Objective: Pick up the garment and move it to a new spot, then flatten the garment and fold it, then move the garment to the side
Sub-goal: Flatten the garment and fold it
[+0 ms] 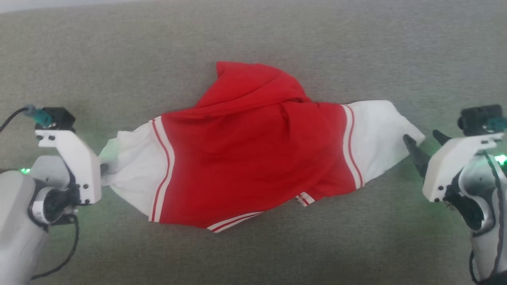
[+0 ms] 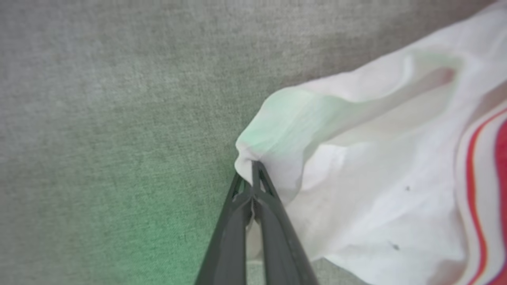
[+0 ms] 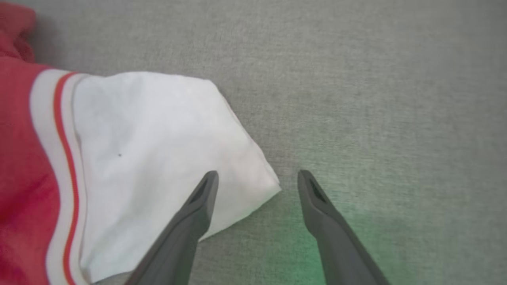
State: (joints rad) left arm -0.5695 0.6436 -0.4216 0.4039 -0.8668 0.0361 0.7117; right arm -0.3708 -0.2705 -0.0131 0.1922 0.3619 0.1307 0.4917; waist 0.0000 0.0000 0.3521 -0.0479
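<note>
**One End Pinched, the Other Waiting Between Open Jaws**

The garment (image 1: 253, 158), a red jersey with white side panels and striped trim, lies rumpled on the grey cloth surface (image 1: 253, 31). Its long axis runs side to side between the robot's two arms. It rests directly on that surface, not in any bin or basket.

At the garment's left end, the left gripper (image 2: 252, 174) is clenched on a bunched fold of the white panel, its dark fingers pressed together with cloth caught at their tips. At the garment's right end, the right gripper (image 3: 257, 176) is released, jaws spread wide. In the right wrist view one finger overlaps the white panel just inside its pointed corner (image 3: 269, 186). The other finger lies over bare surface just beyond the corner, so the corner sits in the gap between them. Whether those fingertips touch the surface cannot be told.

On the garment's far side a red flap is heaped up away from the robot, and striped hem shows along the near edge.

The next move appears to turn on the right end. The corner lies straight ahead between the open jaws, so closing them there would likely take it and leave both ends held for a lift. The fabric looks thin, so the corner could slip out, or only one layer might be caught.
</note>
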